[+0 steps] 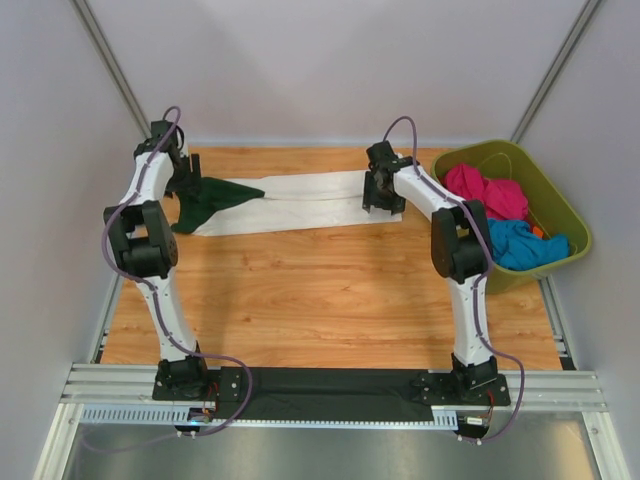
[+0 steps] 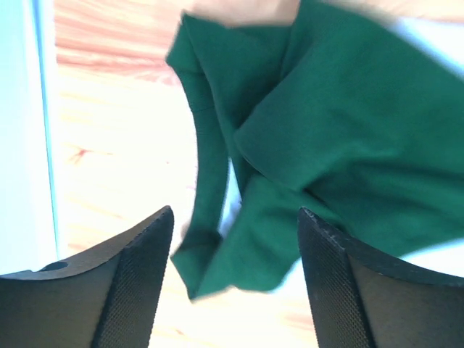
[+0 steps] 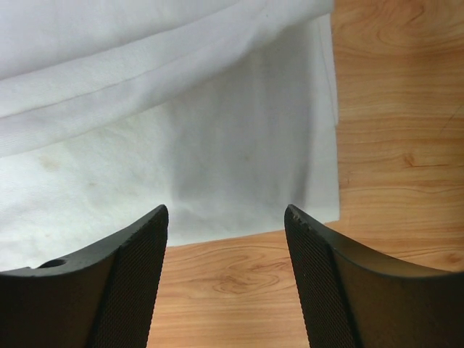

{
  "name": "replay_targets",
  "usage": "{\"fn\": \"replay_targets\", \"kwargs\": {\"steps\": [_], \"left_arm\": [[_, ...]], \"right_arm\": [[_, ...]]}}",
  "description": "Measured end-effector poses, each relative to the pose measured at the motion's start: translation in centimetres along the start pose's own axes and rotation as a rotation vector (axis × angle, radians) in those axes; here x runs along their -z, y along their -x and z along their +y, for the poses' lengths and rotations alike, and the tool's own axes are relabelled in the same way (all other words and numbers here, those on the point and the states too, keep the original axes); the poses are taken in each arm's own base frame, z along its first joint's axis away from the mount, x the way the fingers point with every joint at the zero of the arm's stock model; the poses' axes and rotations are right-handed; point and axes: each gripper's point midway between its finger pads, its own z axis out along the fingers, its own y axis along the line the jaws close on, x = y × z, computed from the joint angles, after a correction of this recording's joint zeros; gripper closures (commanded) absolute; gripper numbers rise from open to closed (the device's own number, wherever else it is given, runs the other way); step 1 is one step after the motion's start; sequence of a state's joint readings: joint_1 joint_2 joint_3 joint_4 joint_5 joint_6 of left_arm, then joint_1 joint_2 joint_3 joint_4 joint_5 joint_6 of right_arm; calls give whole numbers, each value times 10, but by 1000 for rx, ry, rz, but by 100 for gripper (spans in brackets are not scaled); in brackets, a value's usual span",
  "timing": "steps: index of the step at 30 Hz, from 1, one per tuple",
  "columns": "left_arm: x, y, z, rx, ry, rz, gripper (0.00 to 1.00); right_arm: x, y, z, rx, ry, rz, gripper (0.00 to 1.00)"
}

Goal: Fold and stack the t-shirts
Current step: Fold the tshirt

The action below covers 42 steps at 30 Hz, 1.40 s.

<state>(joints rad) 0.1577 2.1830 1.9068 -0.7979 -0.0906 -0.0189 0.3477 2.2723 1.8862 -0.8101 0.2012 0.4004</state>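
Hovering wide open and empty over the t-shirt (image 1: 300,200), a folded strip along the far side of the table (image 1: 320,290), left gripper (image 2: 235,214) and right gripper (image 3: 225,210) risked skewing it by pinching only the top layer.

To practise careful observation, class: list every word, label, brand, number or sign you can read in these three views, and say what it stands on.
No text can be read in any view.
The t-shirt shows only plain white cloth and a dark green sleeve; no print faces up.
The green tub and the clothes in it show no legible marking.
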Motion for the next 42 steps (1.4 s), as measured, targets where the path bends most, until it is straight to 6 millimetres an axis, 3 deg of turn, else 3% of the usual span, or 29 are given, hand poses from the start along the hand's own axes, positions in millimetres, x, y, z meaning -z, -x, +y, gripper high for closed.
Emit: {"fn": "replay_targets", "kwargs": {"steps": [6,9,16,18,26,31,35,39,42], "left_arm": [[56,33,-14,218,-54,-129,22],[63,34,-31,327,-92,-131,23],[47,-11,-92,470,-122,18,28],[46,-20,-101,505,-114,45,28],[38,-23,-88,658,-48,56,32],[23,-26,-87,691,-19,81,36],[8,-26,-90,700,-8,97,53],[2,-20,-91,707,-8,93,62],[1,-9,-91,712,-13,73,83]], "right_arm": [[29,31,13,-6,75,-85,32],[45,53,20,-13,114,-155,31],[61,87,33,-14,163,-245,32],[61,97,37,-13,173,-267,32],[46,97,36,-5,175,-249,31],[44,100,30,-14,169,-251,31],[41,105,26,-21,166,-256,31],[38,108,23,-28,163,-257,31],[35,107,21,-31,161,-251,31]]}}
